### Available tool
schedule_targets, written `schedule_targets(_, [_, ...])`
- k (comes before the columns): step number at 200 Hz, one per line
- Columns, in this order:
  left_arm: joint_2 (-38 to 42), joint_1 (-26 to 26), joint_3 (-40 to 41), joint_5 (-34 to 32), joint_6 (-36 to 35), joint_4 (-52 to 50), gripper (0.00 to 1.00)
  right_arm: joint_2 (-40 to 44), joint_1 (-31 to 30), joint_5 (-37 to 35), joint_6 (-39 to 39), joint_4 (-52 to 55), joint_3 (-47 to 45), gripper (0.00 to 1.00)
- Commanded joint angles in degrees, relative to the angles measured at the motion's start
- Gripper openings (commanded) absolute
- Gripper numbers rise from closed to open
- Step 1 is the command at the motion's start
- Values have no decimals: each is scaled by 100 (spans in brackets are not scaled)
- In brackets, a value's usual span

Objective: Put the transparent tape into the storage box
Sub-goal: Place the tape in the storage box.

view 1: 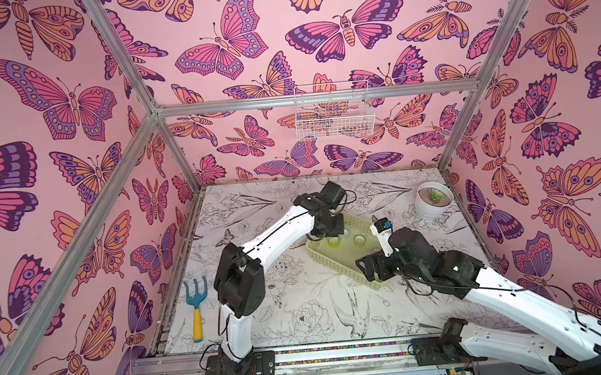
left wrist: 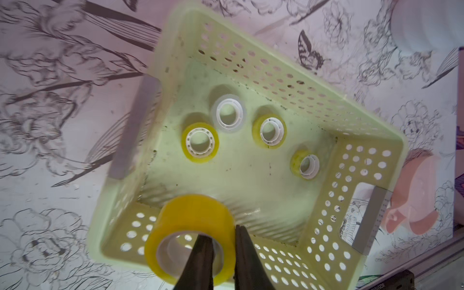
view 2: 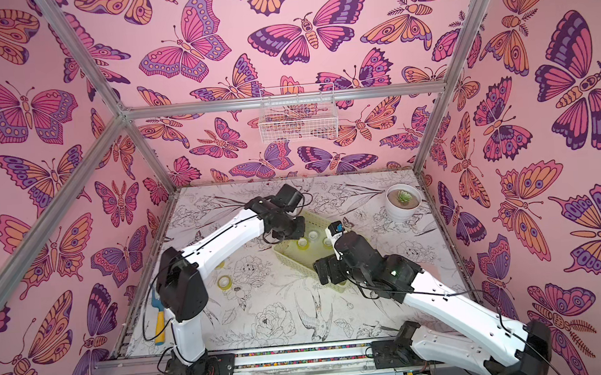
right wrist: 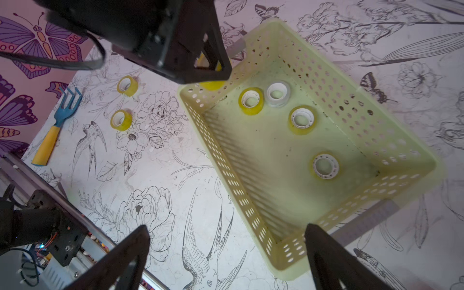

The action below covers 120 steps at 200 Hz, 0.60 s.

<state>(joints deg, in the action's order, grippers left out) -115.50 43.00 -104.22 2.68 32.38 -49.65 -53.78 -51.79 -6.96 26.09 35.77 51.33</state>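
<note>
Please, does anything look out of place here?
One roll and a second roll lie on the table, outside the box where they belong. Nothing looks spilled or damaged.

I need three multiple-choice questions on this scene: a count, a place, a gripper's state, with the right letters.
1. How many tape rolls lie on the floor of the storage box? A) two B) three C) four
2. Where is the garden fork? A) on the table B) in the box C) in the wire basket
3. The left gripper is: A) open, empty B) shut on a yellow tape roll C) shut on the fork
1 C: four rolls show on its floor. 2 A: it rests on the table, apart from the box. 3 B: its jaws pinch the roll's wall.
</note>
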Motion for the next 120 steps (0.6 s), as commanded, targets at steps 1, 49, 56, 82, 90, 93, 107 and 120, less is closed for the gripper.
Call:
schedule_targets(1, [-507, 149, -494, 88, -87, -293, 13, 277, -24, -425, 195, 440, -61, 99])
schedule_targets(49, [-1523, 234, -1139, 242, -227, -384, 13, 644, -24, -621, 360, 698, -150, 99])
schedule_targets(56, [-1634, 236, -1182, 242, -240, -391, 13, 662, -24, -637, 378, 716, -158, 99])
schedule_targets(82, [-1995, 241, -1413, 316, -294, -457, 13, 702, -24, -666, 428, 747, -189, 99])
schedule_targets(90, [-2067, 244, -1472, 345, -310, -468, 13, 710, -22, -675, 437, 752, -194, 99])
schedule_targets(93, [-2096, 244, -1496, 347, -311, -475, 13, 711, -24, -675, 441, 748, -198, 99])
schedule_targets(107, [-2169, 261, -1580, 365, -320, -500, 13, 707, -24, -679, 441, 740, -202, 99])
schedule_targets(120, [-2194, 285, -1610, 374, -312, -509, 13, 694, -24, -690, 441, 730, -202, 99])
